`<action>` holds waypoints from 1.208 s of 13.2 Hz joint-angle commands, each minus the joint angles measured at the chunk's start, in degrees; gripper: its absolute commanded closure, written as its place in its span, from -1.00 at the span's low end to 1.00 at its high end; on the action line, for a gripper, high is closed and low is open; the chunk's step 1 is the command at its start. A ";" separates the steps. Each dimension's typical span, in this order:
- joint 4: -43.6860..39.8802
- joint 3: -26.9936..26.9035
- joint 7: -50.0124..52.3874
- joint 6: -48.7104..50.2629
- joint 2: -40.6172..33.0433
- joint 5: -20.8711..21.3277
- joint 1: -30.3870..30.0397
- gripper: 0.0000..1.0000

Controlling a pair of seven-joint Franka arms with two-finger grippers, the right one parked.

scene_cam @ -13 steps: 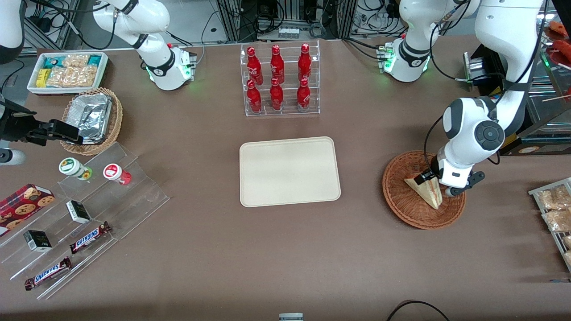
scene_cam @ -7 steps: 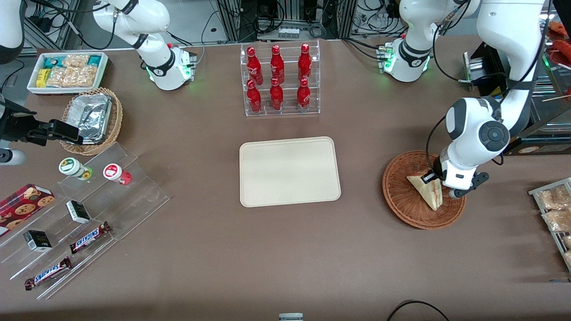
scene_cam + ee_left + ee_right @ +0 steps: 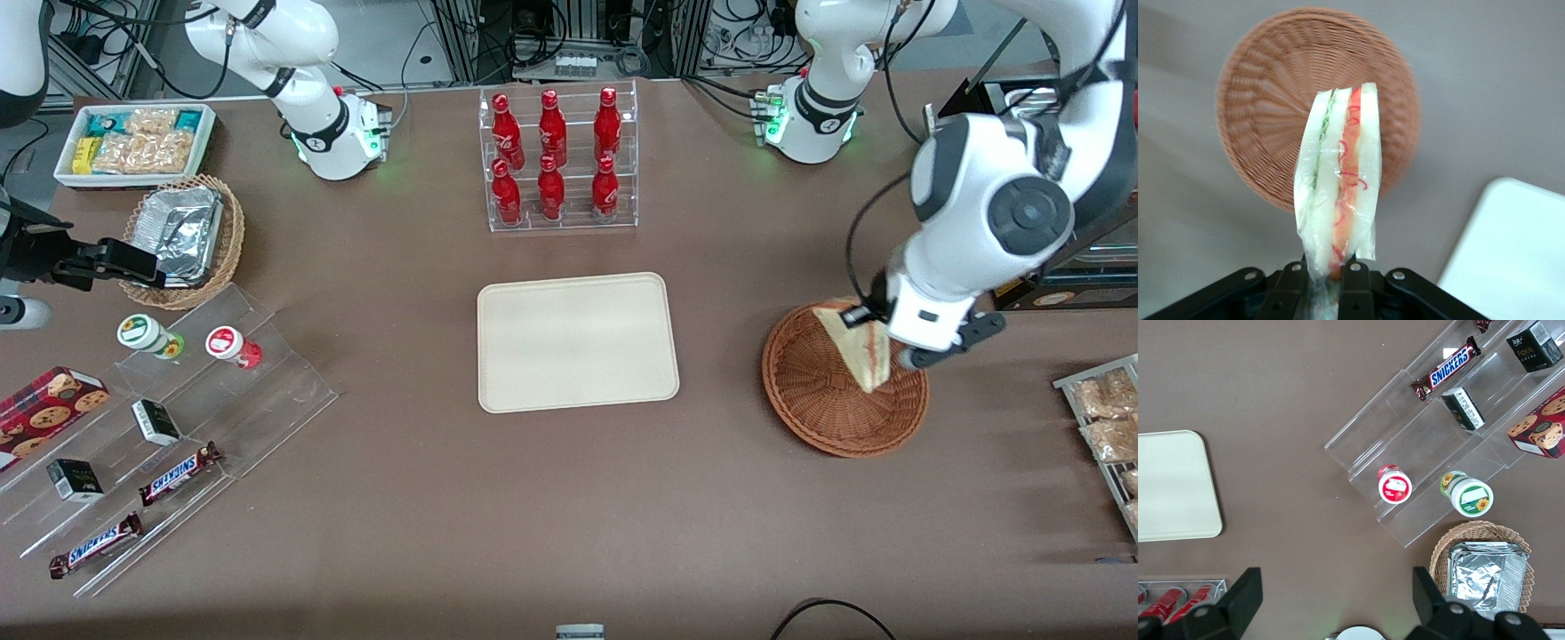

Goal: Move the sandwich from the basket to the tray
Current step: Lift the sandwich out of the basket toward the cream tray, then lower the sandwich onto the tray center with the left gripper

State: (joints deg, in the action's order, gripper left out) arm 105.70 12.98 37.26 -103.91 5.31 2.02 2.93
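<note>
My gripper [image 3: 876,331] is shut on the sandwich [image 3: 860,348], a clear-wrapped white wedge with a red-orange and green filling stripe, and holds it lifted above the reddish-brown wicker basket [image 3: 822,404]. In the left wrist view the fingers [image 3: 1355,280] pinch the wedge's narrow end; the sandwich [image 3: 1338,180] hangs over the basket [image 3: 1265,100], which holds nothing else. The cream-beige tray [image 3: 576,341] lies at the table's middle, toward the parked arm's end from the basket. A corner of the tray [image 3: 1511,260] shows in the left wrist view and its edge [image 3: 1171,487] in the right wrist view.
A clear rack of red bottles [image 3: 556,160] stands farther from the front camera than the tray. A rack of snack bags [image 3: 1107,418] lies at the working arm's end. Acrylic steps with candy bars and jars [image 3: 169,418], a foil-lined basket [image 3: 182,236] and a white snack bin [image 3: 133,142] lie toward the parked arm's end.
My gripper has risen with the sandwich in it. The sandwich lay in the basket a second ago and now hangs clear above it.
</note>
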 commanded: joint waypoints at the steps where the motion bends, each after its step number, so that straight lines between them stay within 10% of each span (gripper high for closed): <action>1: -3.84 0.99 2.37 1.78 2.77 0.09 6.01 1.00; 7: -16.65 0.91 10.37 1.25 17.69 1.67 23.93 1.00; 16: -20.45 0.82 21.35 -12.45 32.84 8.09 34.59 1.00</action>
State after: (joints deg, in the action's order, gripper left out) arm 86.64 14.50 56.78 -115.75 37.25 8.85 36.49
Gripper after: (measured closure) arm 0.850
